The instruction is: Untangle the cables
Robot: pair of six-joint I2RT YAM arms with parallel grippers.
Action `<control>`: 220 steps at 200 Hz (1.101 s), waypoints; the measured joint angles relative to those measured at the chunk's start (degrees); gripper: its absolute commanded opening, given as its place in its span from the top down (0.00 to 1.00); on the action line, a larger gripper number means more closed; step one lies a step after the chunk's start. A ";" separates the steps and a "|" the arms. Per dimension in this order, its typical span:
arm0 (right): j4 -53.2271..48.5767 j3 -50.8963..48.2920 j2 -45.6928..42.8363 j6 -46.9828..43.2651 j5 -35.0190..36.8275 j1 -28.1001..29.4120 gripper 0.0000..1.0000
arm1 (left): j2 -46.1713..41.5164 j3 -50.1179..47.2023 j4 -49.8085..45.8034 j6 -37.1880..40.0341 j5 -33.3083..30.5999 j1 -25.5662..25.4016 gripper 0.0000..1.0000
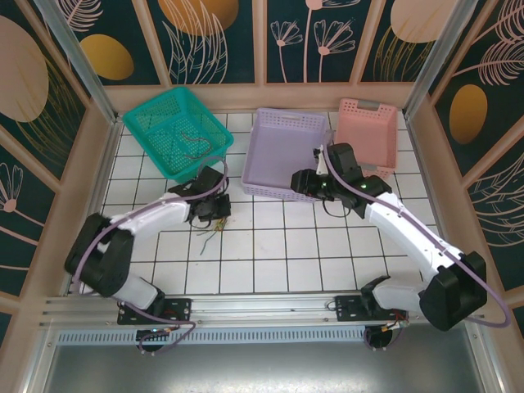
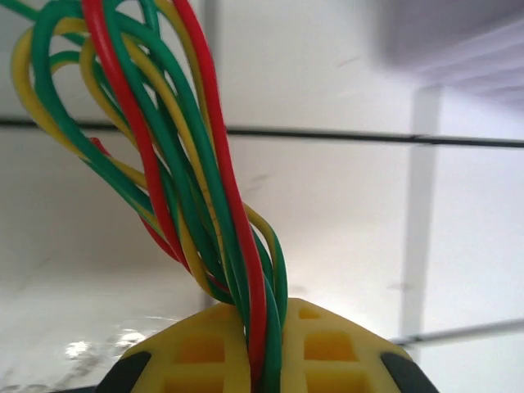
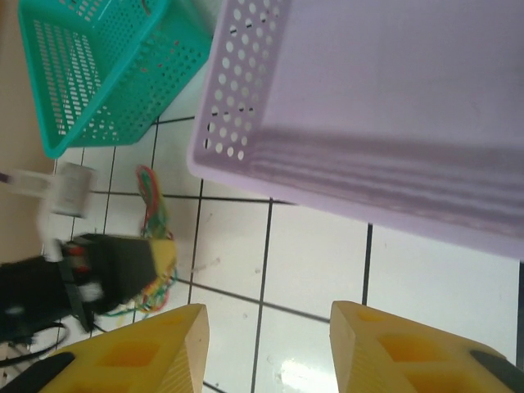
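Observation:
A twisted bundle of red, green and yellow cables runs up out of my left gripper, whose yellow fingers are shut on it. From above, the left gripper sits on the white tiles in front of the green basket, with loose cable ends trailing toward the near side. My right gripper is open with nothing between its fingers. It hovers over the tiles at the front wall of the purple basket. Its camera sees the left gripper with the cables.
A green mesh basket stands at the back left with a few dark wires inside. A purple basket stands in the middle and a pink basket at the back right. Wooden walls close the table in.

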 measured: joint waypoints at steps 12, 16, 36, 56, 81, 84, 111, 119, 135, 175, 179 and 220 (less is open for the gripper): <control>0.04 -0.59 -0.35 0.92 -0.83 -0.26 0.53 | -4.61 0.02 3.17 0.81 5.07 0.02 1.00; 0.02 -0.66 -0.35 1.11 -1.29 -0.42 0.52 | -5.90 0.02 4.37 1.05 7.17 0.02 1.00; 1.36 -0.63 -0.24 3.48 -4.28 -1.51 0.51 | -10.01 0.04 11.28 1.36 18.71 -0.02 1.00; 3.76 0.57 1.20 6.51 -8.52 -2.67 0.47 | -10.86 -0.20 17.99 0.20 28.87 -0.04 1.00; 8.09 3.06 3.45 10.32 -14.62 -3.06 0.44 | -10.78 -0.66 24.70 -2.38 37.51 -0.07 1.00; 8.61 3.30 3.61 10.43 -15.34 -3.06 0.44 | -10.75 -0.66 25.27 -2.54 38.07 -0.07 1.00; 12.13 4.28 4.35 12.87 -20.28 -2.99 0.47 | -9.62 -0.66 30.42 -4.70 43.15 -0.07 1.00; 12.81 4.28 4.42 13.22 -21.14 -2.99 0.50 | -9.07 -0.66 31.26 -5.11 44.13 -0.07 1.00; 13.79 4.35 4.92 14.21 -22.18 -2.80 0.56 | -8.35 -0.66 31.91 -5.55 45.18 -0.22 1.00; 13.62 5.68 6.01 15.34 -22.38 -0.63 0.68 | -6.91 0.96 27.41 -2.60 44.09 -1.33 1.00; 13.44 5.92 6.01 15.15 -22.23 -0.37 0.69 | -6.56 1.64 26.12 -1.84 43.39 -1.66 1.00; 8.74 9.14 7.43 16.24 -19.08 1.16 0.69 | -4.37 8.00 15.32 5.40 31.58 -6.12 1.00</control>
